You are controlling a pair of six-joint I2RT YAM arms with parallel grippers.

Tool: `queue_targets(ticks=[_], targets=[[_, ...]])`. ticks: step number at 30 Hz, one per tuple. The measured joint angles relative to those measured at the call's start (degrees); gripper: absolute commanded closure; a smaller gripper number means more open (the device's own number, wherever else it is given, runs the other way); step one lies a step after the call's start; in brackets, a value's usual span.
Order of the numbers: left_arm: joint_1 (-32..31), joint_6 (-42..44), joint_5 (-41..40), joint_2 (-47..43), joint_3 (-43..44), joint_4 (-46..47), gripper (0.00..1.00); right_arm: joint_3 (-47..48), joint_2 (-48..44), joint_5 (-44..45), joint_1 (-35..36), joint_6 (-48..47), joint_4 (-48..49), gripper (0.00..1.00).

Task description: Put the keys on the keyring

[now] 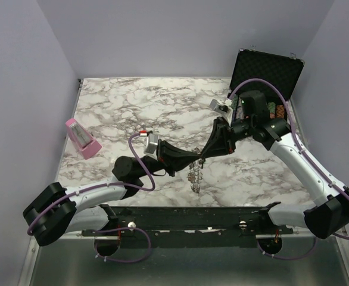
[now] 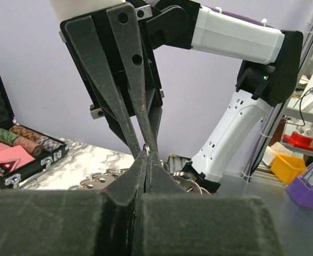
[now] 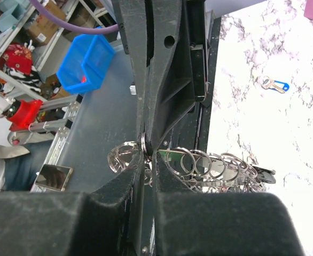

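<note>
left tool (image 1: 196, 158) closed | right tool (image 1: 206, 153) closed | tips meeting

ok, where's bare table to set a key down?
Free: far marble between the pink wedge-shaped box and the open black chip case; also near-right marble beside the right arm. Crowded: centre, where left claw and right claw meet on the silvery chain-like metal keyring.

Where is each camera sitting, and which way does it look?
Top: high behind the arms, looking down on the table; both arms show.
Left wrist: looks along the left claw at the right claw and case.
Right wrist: looks along its own claw at the left claw, keyring and key.
Shared: both wrist views show the claws tip to tip.
</note>
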Motion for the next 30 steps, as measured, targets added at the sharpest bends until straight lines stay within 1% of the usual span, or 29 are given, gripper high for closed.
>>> queue_targets(ticks=[2,3,8,9,11,12,13,14,17,19,20,21,22,23,24,27,30], targets=[[-0.1,-0.1,-0.2,0.0,0.0,0.0,1.00,0.3,0.0,0.5,0.0,-0.8,-0.7,0.98],[-0.1,-0.2,-0.4,0.0,0.0,0.0,1.00,0.6,0.1,0.8,0.0,-1.2,-0.9,1.00],[-0.1,-0.3,-1.6,0.0,0.0,0.1,1.00,2.1,0.2,2.5,0.1,-3.6,-2.7,1.00],[-0.1,-0.4,-1.8,0.0,0.0,0.2,0.97,2.7,0.2,2.9,0.2,-4.6,-3.5,1.00],[-0.1,-0.5,-2.0,0.0,0.0,0.3,0.80,3.9,0.5,3.5,0.3,-7.0,-5.6,1.00],[-0.1,-0.5,-2.1,-0.1,0.0,0.2,0.70,4.7,0.7,3.9,0.3,-8.6,-7.1,1.00],[-0.1,-0.5,-2.3,-0.5,0.0,-0.3,0.62,5.7,1.0,4.5,0.3,-10.2,-8.6,1.00],[-0.1,-0.4,-2.3,-1.1,0.0,-1.1,0.57,6.9,1.4,5.2,0.4,-11.9,-10.4,1.00],[-0.2,1.1,-2.6,-5.6,0.0,-7.0,0.49,11.0,3.0,7.9,0.6,-17.8,-16.4,1.00],[-0.2,2.9,-3.1,-9.9,0.0,-12.9,0.46,13.4,4.4,10.1,0.6,-21.8,-20.8,1.00],[-0.1,4.9,-3.5,-13.2,0.3,-17.9,0.45,14.6,5.2,11.5,0.6,-24.0,-23.2,1.00],[-0.1,6.0,-3.6,-15.0,0.6,-20.5,0.44,15.9,6.2,12.8,0.6,-26.0,-25.6,1.00],[-0.1,8.3,-3.9,-17.6,1.8,-26.5,0.44,17.1,7.1,14.3,0.6,-28.2,-28.0,1.00],[-0.1,9.4,-4.2,-18.7,2.6,-29.4,0.44,18.2,8.1,15.8,0.7,-30.1,-30.1,1.00],[-0.1,11.5,-4.3,-20.0,4.3,-34.2,0.44,19.2,9.0,17.4,0.7,-31.9,-32.2,1.00],[-0.1,16.2,-4.6,-20.5,9.4,-45.5,0.44,21.2,11.2,21.5,1.0,-36.1,-36.6,1.00],[-0.2,19.5,-4.6,-18.7,13.4,-52.7,0.44,22.2,11.9,24.8,1.1,-38.3,-38.9,1.00]])
